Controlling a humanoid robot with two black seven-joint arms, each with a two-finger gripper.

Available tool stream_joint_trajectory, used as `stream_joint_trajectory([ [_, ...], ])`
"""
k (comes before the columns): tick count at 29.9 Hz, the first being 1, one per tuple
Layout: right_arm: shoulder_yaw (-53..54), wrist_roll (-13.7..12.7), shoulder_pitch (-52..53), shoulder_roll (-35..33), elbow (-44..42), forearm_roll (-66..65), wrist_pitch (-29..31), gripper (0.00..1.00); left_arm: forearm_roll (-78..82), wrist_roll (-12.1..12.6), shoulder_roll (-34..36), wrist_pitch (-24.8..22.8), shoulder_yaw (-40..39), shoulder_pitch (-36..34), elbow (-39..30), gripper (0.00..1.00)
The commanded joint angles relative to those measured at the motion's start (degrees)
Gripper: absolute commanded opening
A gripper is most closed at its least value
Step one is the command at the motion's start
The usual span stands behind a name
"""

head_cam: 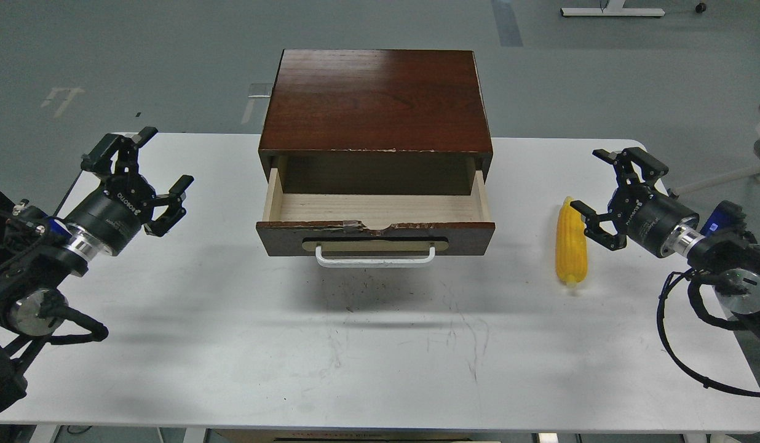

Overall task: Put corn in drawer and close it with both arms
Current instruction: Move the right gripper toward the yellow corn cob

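Observation:
The yellow corn lies on the white table right of the cabinet, lengthwise toward me. The drawer is pulled out of the dark red-brown cabinet, showing an empty pale wood interior; its front has a white bar handle and a chipped top edge. My right gripper hovers open just right of the corn, its lower finger close to the cob's far end. My left gripper is open above the table's left side, well clear of the cabinet.
The white table stretches in front of the drawer with scuff marks on it. Black cables hang from my right arm near the table's right edge. Grey floor lies beyond.

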Motion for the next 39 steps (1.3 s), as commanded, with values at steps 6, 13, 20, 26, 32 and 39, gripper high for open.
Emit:
stream_joint_trajectory([
  [6, 0.4, 0.43, -0.01, -0.34, 0.03, 0.01, 0.0, 1.0, 0.26, 0.62, -0.08, 0.0, -0.26, 0.0, 0.18, 1.0],
  [13, -0.21, 5.35, 2.53, -2.7, 0.03, -1.66, 0.0, 1.0, 0.26, 0.1, 0.98, 0.0, 0.44, -0.97, 0.7, 1.0],
  [20, -2.23, 6.5, 8.94, -8.68, 1.61, -24.73, 0.0, 1.0, 0.52, 0.1, 1.24, 0.0, 0.7, -2.37, 0.7, 1.0],
  [26, -4.78, 6.5, 11.33, -12.82, 3.2, -44.64, 0.0, 1.0, 0.61, -0.08, 1.15, 0.0, 0.7, -2.37, 0.26, 1.0],
  [32, -11.99, 6.41, 13.52, -12.46, 2.84, -58.71, 0.0, 1.0, 0.61, -0.08, 0.98, 0.0, 0.7, -2.37, 0.09, 1.0],
  [39, -28.42, 6.15, 19.23, -7.37, -1.81, -62.4, -4.53, 1.0, 1.84, -0.08, 0.54, 0.0, 0.7, -2.29, -0.09, 1.0],
])
